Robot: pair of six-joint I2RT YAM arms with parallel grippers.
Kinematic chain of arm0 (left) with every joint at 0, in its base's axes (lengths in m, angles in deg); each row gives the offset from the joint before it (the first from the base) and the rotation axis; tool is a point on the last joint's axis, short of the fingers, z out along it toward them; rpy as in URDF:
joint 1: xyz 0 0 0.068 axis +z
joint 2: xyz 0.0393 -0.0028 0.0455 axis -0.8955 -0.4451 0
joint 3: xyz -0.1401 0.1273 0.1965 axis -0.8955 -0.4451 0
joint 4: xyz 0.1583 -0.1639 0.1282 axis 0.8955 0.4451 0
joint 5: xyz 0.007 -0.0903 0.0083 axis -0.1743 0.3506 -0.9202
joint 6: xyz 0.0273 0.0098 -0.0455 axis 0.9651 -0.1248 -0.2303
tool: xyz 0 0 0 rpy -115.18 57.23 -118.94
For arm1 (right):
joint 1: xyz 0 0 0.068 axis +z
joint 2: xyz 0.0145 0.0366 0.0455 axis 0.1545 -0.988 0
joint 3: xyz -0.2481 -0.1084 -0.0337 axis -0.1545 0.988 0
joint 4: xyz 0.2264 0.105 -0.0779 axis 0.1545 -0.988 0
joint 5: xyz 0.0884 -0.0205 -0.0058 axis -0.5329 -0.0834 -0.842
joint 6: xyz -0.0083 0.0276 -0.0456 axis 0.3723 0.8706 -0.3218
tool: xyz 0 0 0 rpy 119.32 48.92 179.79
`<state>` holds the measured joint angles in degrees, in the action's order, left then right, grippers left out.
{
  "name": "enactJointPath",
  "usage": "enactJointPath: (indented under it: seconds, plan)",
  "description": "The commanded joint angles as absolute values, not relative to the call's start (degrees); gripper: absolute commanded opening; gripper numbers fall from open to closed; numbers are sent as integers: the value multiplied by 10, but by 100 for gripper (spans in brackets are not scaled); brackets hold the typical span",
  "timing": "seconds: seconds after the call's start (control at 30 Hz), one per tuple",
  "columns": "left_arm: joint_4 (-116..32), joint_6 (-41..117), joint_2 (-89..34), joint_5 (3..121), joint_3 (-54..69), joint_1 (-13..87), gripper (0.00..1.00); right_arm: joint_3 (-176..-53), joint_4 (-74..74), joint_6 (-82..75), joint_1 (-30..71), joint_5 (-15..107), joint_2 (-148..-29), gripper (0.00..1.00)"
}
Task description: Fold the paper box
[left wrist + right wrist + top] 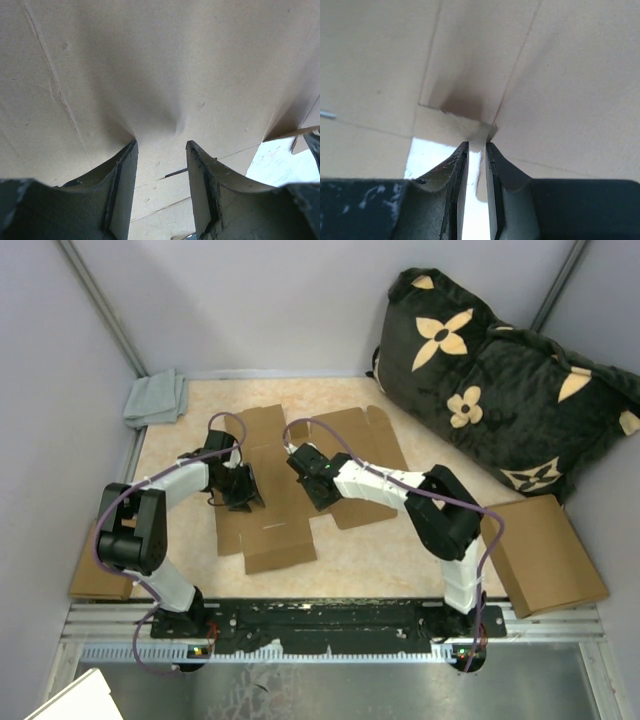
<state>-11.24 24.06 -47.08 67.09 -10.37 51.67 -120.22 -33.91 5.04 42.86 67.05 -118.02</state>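
Note:
The paper box (277, 535) is a flat die-cut brown sheet lying in the middle of the table. My left gripper (243, 495) is over its left part. In the left wrist view the left gripper (161, 147) is open, its fingertips (131, 150) pressed against a cardboard panel (150, 60) that fills the view. My right gripper (312, 490) is over the sheet's centre-right. In the right wrist view the right gripper (477, 147) is almost closed, with a thin cardboard tab (481, 132) of the box (560, 75) between its fingers at a cut corner.
Another ready-made brown box (545, 552) lies at the right front. A smaller flat brown cardboard piece (95, 578) lies at the left edge. A grey cloth (156, 398) is at the back left. A black flowered cushion (500, 380) fills the back right corner.

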Motion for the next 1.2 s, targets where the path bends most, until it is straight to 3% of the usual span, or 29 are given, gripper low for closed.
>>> enactJointPath:
  seconds: [0.0, 0.2, 0.47, 0.73, 0.93, 1.17]
  plan:
    - [-98, 253, -493, 641, -109, 513, 51, -1234, -318, 22, 418, 639, -1225, 21]
    - [-95, 253, -489, 637, -108, 514, 52, -1260, -328, 27, 408, 622, -1229, 21]
    - [-89, 254, -473, 628, -115, 514, 52, -1326, -366, 47, 289, 627, -1147, 23]
    - [-86, 249, -465, 632, -108, 514, 52, -1431, -436, 8, 204, 615, -1301, 24]
    - [-81, 256, -489, 627, -79, 514, 52, -1351, -393, 27, 204, 591, -1302, 22]
    - [-80, 259, -538, 632, -29, 514, 52, -1190, -367, 53, 204, 533, -1213, 23]
